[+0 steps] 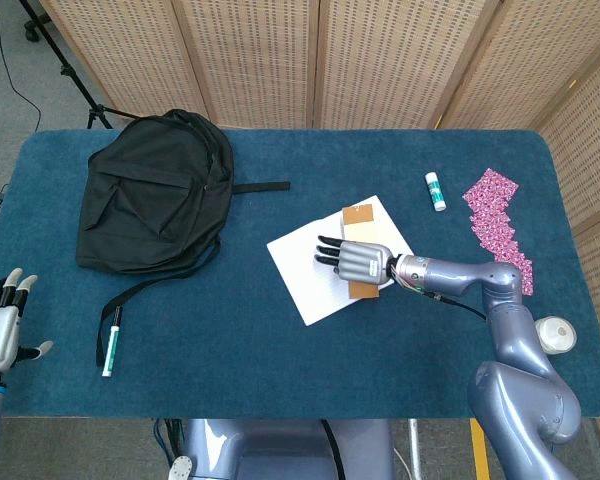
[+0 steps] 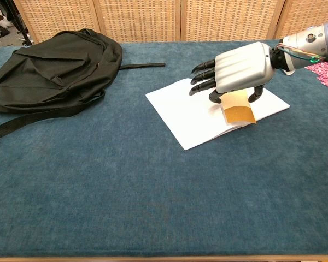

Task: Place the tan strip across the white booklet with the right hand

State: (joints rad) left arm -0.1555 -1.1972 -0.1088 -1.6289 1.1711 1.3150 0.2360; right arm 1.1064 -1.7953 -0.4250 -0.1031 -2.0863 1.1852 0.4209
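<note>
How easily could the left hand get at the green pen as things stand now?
Probably yes: the left hand is open at the table's near-left edge, and only the backpack's strap lies between it and the green pen.

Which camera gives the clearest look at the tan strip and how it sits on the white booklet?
The head view: the tan strip runs across the white booklet, its middle under the right hand. The chest view shows only its near end below the hand.

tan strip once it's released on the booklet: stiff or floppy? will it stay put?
Probably thin and bendy: in the chest view the tan strip curves under the right robot hand. Likely light, so it could shift as the fingers withdraw. It lies across the white booklet, whose smooth pages may let it slide.
</note>
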